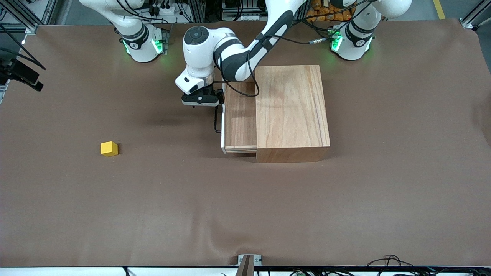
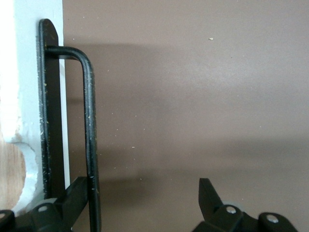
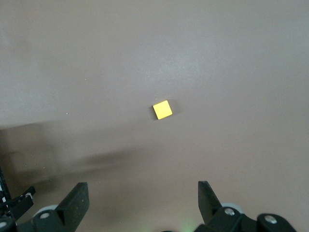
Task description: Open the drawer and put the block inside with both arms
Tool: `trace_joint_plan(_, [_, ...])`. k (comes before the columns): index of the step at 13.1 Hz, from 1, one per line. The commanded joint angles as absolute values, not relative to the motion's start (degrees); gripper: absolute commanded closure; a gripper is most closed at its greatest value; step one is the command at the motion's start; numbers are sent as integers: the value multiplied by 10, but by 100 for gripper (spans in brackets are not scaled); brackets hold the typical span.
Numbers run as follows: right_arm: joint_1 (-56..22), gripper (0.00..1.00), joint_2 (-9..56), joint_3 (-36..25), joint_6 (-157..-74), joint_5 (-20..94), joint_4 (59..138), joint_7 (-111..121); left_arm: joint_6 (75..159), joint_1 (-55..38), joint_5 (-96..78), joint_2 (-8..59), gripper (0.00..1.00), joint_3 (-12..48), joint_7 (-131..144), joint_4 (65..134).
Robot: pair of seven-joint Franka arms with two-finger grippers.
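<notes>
Your left claw [image 1: 201, 100] is down at the drawer [image 1: 239, 115], right in front of its white front panel [image 2: 21, 87], and its fingers [image 2: 208, 195] stand spread wide with the black bar handle [image 2: 90, 135] just inside one of them; in the left wrist view that finger sits against the bar while the other is well clear over bare worktop [image 1: 245, 211]. The drawer is part way out of the wooden box [image 1: 291, 111], its light-wood tray showing between the panel and the box front. Your block [image 1: 109, 148] sits on the worktop well apart from the drawer, toward the right arm's end and a touch nearer the front camera than the handle. Your right claw [image 3: 140, 205] is at the far left edge of the front view, up in the air over open worktop; its wrist view looks down on the block [image 3: 162, 109], small and yellow, lying flat with nothing touching it. That claw's fingers [image 3: 77, 200] are parted wide too, holding nothing.
</notes>
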State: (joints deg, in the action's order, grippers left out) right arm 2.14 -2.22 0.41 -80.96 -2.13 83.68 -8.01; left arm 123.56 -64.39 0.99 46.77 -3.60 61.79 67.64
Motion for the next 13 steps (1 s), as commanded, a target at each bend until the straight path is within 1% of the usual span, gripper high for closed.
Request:
trace_joint_plan(1, [36,0,-20,16,-805,-29,832,-76,1250,-647,-4,472,0,-34,627,655])
trace_joint_plan(4, [37,0,-20,16,-805,-30,832,-76,1215,-643,-4,438,0,-40,627,656])
trace_joint_plan(7, [33,0,-20,17,-805,-29,832,-77,1189,-612,0,364,0,-48,620,663])
trace_joint_plan(8, [33,0,-15,17,-806,-29,831,-74,1168,-608,3,340,0,-51,618,671])
trace_joint_plan(10, [33,0,24,17,-806,-29,826,-72,1104,-571,4,289,0,-55,603,679])
trace_joint_plan(11, [33,0,28,17,-806,-27,830,-72,1067,-550,4,265,0,-59,591,678])
trace_joint_plan(13, [33,0,69,17,-800,-27,833,-71,1000,-485,4,223,0,-58,532,678])
